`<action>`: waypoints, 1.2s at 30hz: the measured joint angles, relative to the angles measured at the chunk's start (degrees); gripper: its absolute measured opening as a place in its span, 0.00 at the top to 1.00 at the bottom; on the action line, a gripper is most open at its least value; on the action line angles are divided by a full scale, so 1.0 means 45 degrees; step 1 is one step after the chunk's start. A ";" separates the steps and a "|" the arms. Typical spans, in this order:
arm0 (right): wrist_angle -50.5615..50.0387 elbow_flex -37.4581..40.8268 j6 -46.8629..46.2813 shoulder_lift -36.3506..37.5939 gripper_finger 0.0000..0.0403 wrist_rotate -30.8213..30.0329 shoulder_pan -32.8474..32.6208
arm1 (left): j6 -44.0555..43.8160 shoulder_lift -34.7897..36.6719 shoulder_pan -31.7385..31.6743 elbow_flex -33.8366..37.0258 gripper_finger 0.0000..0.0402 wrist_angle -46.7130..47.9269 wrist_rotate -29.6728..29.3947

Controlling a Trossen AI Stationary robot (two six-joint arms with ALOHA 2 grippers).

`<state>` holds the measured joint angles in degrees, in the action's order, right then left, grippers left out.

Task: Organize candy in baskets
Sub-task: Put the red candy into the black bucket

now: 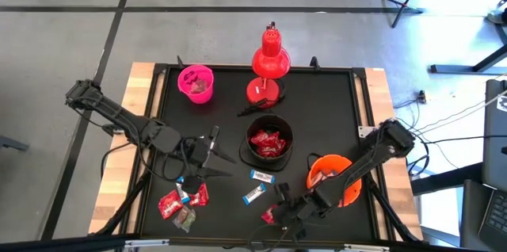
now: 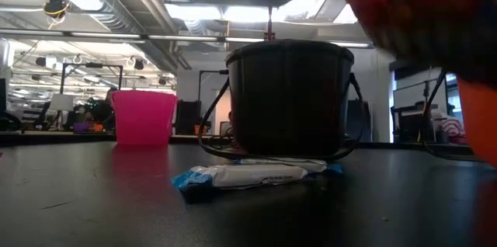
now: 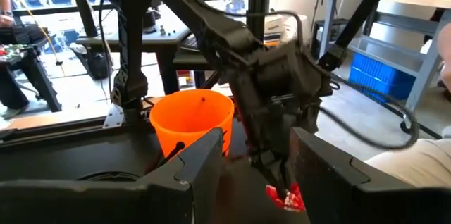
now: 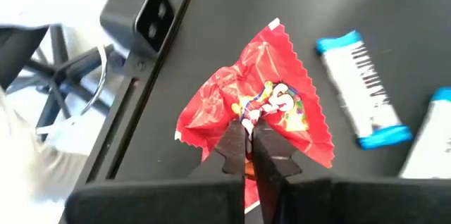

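My right gripper (image 4: pixel 248 155) is shut on a red candy (image 4: pixel 271 97) near the table's front edge, left of the orange basket (image 1: pixel 331 177). My left gripper (image 1: pixel 224 157) stands open above the table's left middle, pointing toward the right arm, with nothing between its fingers. The black basket (image 1: pixel 269 143) holds several red candies. The pink basket (image 1: pixel 196 82) stands at the far left. Two white-and-blue candies (image 1: pixel 257 185) lie flat in front of the black basket. A small heap of red candy (image 1: pixel 182 200) lies at the near left. My right gripper pinches the middle of the red candy's wrapper (image 4: pixel 262 111) between its two fingertips, coming from above at a slant. In the left wrist view the candy (image 3: pixel 285 196) hangs below the fingers; I cannot tell whether it is clear of the table.
A red desk lamp (image 1: pixel 269 58) stands at the far middle, its round base (image 1: pixel 263 92) behind the black basket. The black mat (image 1: pixel 333 109) has a raised rim all round. There is bare mat between the lamp and the orange basket.
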<state>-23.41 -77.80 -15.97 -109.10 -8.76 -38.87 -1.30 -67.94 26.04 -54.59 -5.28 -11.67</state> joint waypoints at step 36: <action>-0.3125 -0.0025 0.0561 0.3992 0.86 -0.2771 0.5888 | -0.0476 0.0000 0.0557 0.0000 0.61 0.0286 -0.0249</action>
<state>-37.47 -77.91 -13.45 -91.13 -21.23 -12.38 -3.44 -67.94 28.55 -54.59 -3.99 -12.80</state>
